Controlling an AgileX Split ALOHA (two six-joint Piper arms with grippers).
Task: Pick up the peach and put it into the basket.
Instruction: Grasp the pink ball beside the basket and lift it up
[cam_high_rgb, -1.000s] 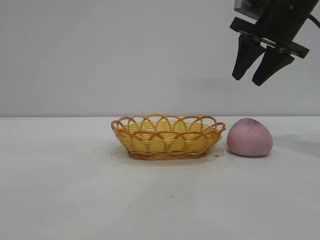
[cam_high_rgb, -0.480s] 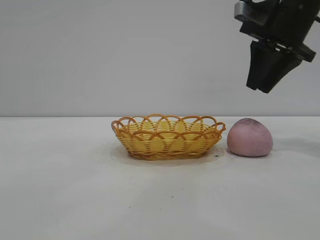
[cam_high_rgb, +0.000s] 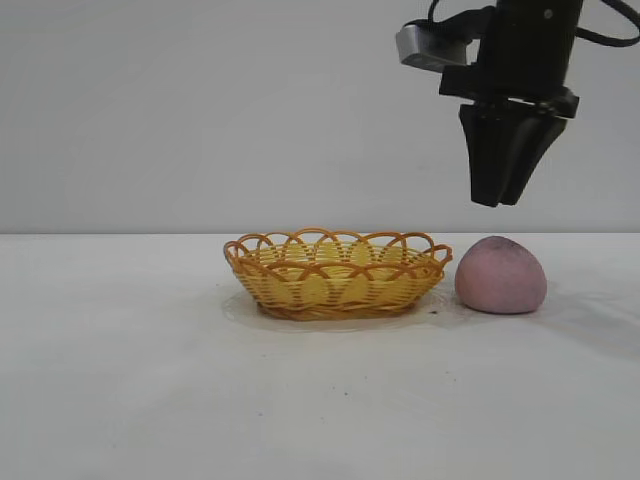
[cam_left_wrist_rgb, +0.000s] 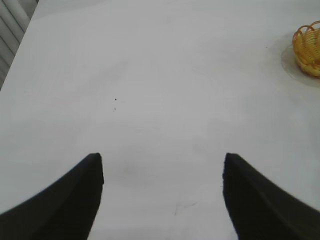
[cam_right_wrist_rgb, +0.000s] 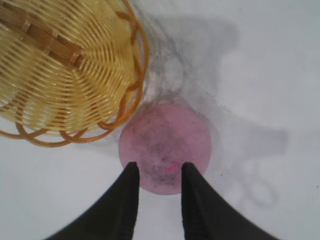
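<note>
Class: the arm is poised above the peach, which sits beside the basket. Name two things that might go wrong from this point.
1. The right gripper hangs above the peach with its fingers set narrower than the fruit; unless they open, they may push it away rather than straddle it.
2. The peach sits close to the basket; a descending finger might catch the looped rim.

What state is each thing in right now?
peach: on the table, beside the basket, not gripped.
basket: upright, empty.
right end effector: above the peach, pointing down, fingers narrowly apart, holding nothing.
left end effector: open over bare table, holding nothing.
</note>
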